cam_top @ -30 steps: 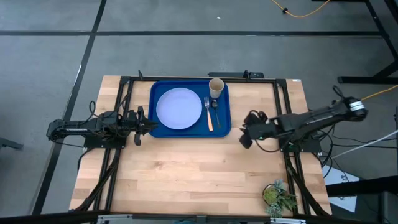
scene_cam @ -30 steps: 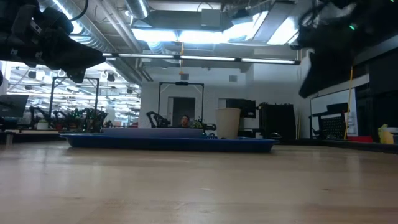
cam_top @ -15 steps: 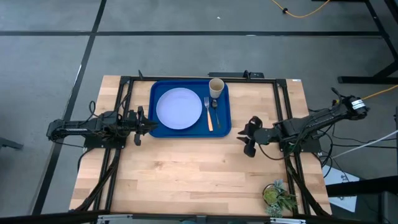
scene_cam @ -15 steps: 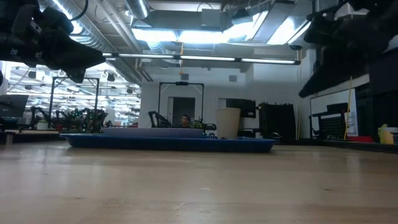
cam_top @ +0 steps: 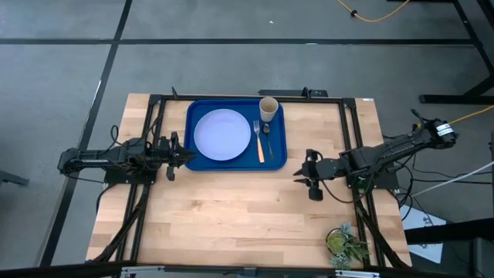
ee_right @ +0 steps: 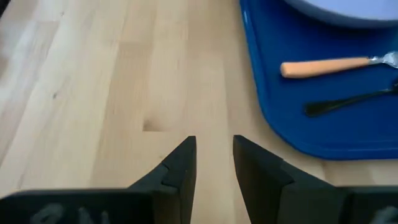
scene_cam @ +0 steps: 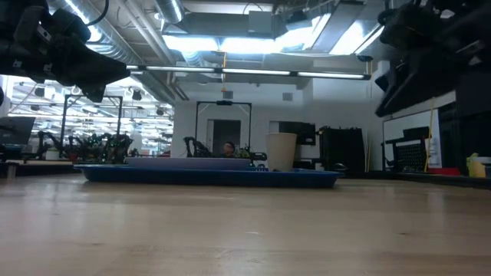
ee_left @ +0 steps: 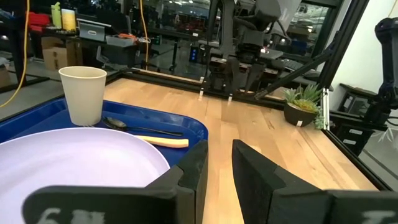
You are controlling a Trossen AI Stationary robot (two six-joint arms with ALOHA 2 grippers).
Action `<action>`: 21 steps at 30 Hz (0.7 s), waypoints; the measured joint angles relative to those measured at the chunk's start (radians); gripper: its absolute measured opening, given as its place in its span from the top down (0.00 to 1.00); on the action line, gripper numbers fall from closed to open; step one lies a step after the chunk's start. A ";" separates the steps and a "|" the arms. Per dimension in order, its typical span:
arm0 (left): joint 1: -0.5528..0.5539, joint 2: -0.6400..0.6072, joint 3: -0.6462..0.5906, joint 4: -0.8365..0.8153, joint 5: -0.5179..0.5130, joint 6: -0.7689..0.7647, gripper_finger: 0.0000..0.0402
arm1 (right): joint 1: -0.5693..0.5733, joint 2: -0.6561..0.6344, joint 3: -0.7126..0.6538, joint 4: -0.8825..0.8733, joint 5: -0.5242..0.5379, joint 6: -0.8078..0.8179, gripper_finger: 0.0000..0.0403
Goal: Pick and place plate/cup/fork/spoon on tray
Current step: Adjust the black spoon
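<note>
From above, the plate (cam_top: 222, 134), cup (cam_top: 268, 107), fork (cam_top: 258, 139) and spoon (cam_top: 267, 137) all lay on the tray (cam_top: 194, 116), so both arms stood aside. Wrist views showed the left gripper (ee_left: 217, 163) and right gripper (ee_right: 213, 158) empty, fingers slightly parted.

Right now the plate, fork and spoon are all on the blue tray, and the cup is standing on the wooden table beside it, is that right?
Not quite. The cup stands on the tray too, in a corner, next to the fork and spoon, with the plate alongside. The high view shows it, and the left wrist view confirms it.
</note>
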 joint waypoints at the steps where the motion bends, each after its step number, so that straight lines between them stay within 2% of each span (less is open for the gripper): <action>1: 0.000 0.000 0.000 0.000 0.000 0.000 0.84 | -0.003 -0.002 0.000 -0.001 0.007 -0.010 0.73; 5: 0.000 0.000 0.000 0.000 0.001 0.000 0.84 | -0.019 -0.042 -0.050 0.050 0.051 -0.021 0.73; 12: 0.000 0.000 0.000 0.000 0.002 0.000 0.84 | -0.061 -0.214 -0.265 0.272 0.036 0.032 0.73; 17: 0.000 0.000 0.000 0.000 0.002 0.000 0.84 | -0.062 -0.336 -0.335 0.279 0.035 0.055 0.73; 21: 0.000 0.000 0.000 0.000 0.002 0.000 0.84 | -0.091 -0.351 -0.326 0.262 0.032 0.056 0.73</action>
